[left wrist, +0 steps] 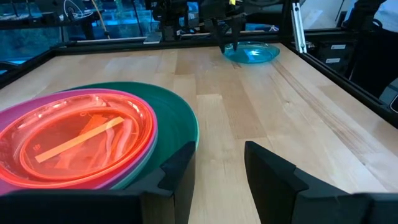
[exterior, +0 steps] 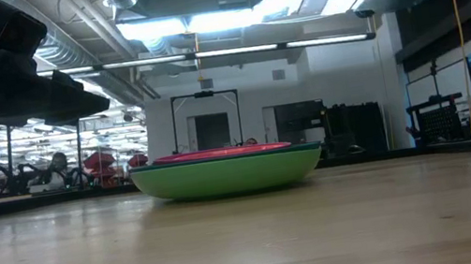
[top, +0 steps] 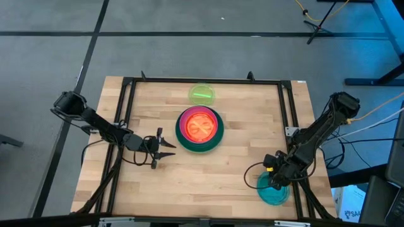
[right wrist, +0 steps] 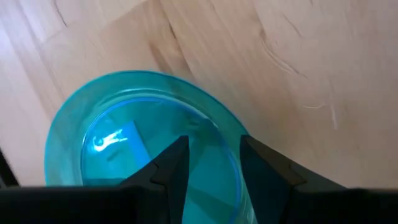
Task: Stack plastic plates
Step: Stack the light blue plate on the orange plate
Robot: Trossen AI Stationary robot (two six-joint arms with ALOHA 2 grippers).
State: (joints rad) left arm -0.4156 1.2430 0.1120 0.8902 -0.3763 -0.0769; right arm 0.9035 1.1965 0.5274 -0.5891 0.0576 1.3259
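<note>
A stack of plastic plates (top: 201, 129) rests on the middle of the wooden table. Its top plate is translucent orange (left wrist: 81, 140), over a magenta one (left wrist: 134, 102) and a dark green one (left wrist: 177, 115). The low view shows a light green plate at the bottom (exterior: 228, 176). A lime plate (top: 202, 94) lies alone near the far edge. A teal plate (right wrist: 124, 137) lies at the near right corner. My right gripper (right wrist: 214, 168) points down over it, open, one finger over its bowl and one by its rim. My left gripper (left wrist: 214, 171) stands open, level, just left of the stack.
A black metal frame (top: 129, 82) runs around the tabletop, with rails along both sides (top: 290, 126). Cables (top: 252, 173) loop beside the right arm. Bare wood (top: 208, 183) lies between the stack and the near edge.
</note>
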